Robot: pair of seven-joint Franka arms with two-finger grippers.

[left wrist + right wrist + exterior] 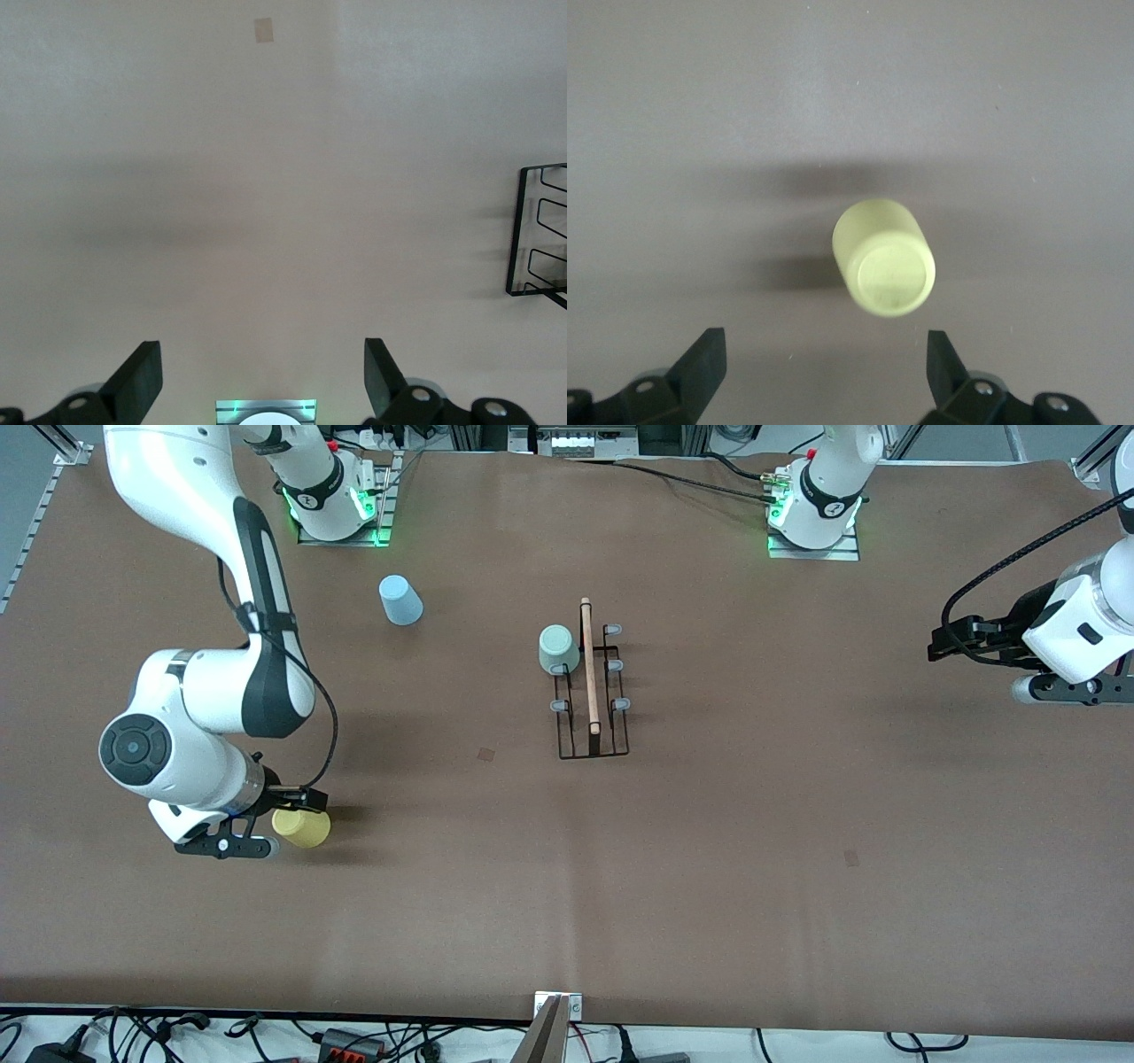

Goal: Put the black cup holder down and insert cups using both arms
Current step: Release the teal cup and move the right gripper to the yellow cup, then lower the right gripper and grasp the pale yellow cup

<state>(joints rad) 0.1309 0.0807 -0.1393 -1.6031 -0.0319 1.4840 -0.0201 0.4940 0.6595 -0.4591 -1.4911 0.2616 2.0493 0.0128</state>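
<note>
The black cup holder stands at the middle of the table, its wooden rod running along it. A pale green cup sits upside down on one of its pegs, at the end farthest from the front camera. A light blue cup stands on the table toward the right arm's base. My right gripper hangs open just above a yellow cup, which shows its closed base; the cup is ahead of the fingers, not between them. My left gripper waits open and empty at the left arm's end; the holder's edge shows in its view.
The two arm bases are bolted at the table edge farthest from the front camera. Small tape marks lie on the brown cloth. Cables run along the nearest edge.
</note>
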